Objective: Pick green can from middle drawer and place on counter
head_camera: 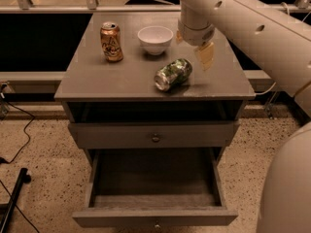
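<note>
Grey-painted wood forms the counter (97, 76), and on it the green can (173, 74) lies on its side, apart from the claw, just in front of it and a little to its left as the camera sees it, with one silver end turned toward the counter's front edge. The gripper (193, 52) hangs above the rear right part of the counter with its jaws spread and nothing between them; the can sits clear of both fingers. At about the claw's own level, just to its left, stands a white bowl (155, 39), and further left, well apart from the claw, an orange-gold can (111, 41) stands upright. Below the claw, under the counter, an upper drawer front (121, 136) is shut, and lower down the middle drawer (121, 216) is pulled out toward the camera, its floor bare. Judged from this, the placing step looks done: the can is out of the drawer and resting on the counter, though toppled, not standing. What seems left is for the arm to lift away cleanly. That calls for a straight rise or a move backward, away from the can, since a sideways brush could set the round body rolling toward the front edge, or knock the bowl beside the claw.
</note>
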You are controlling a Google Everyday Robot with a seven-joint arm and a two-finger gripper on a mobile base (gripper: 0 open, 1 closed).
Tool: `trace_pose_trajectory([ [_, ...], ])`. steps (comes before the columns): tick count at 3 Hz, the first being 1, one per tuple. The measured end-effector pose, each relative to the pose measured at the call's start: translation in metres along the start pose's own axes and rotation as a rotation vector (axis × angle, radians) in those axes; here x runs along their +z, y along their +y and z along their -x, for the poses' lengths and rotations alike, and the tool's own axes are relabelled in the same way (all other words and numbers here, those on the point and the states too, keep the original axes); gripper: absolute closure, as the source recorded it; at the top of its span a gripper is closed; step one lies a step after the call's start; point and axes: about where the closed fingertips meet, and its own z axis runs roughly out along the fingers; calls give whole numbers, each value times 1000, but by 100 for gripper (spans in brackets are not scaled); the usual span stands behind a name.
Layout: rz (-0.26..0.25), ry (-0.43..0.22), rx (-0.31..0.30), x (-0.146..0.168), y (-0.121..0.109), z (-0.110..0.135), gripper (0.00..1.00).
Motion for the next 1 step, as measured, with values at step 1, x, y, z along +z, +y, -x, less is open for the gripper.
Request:
trace_pose_trajectory([
  [1, 2, -1, 0, 2, 1, 0, 0],
])
